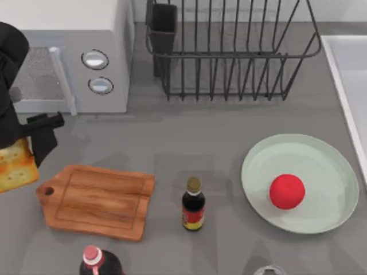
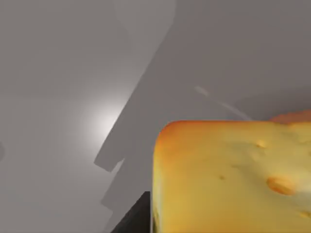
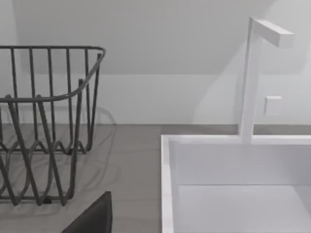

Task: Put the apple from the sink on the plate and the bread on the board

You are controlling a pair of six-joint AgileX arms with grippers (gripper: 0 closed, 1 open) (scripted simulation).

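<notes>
Bread [image 1: 16,166] clamped in left end effector [image 1: 28,150]

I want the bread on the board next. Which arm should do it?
The left arm. Its claw holds the bread at the table's left edge, close beside the board. The apple already sits on the plate.

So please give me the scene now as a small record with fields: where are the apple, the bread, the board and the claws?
apple: lies on the plate, right side of table
bread: held by left claw at the table's left edge, beside the board, not on it
board: bare, front left
sink: right edge
also there: soy sauce bottle, microwave, dish rack
</notes>
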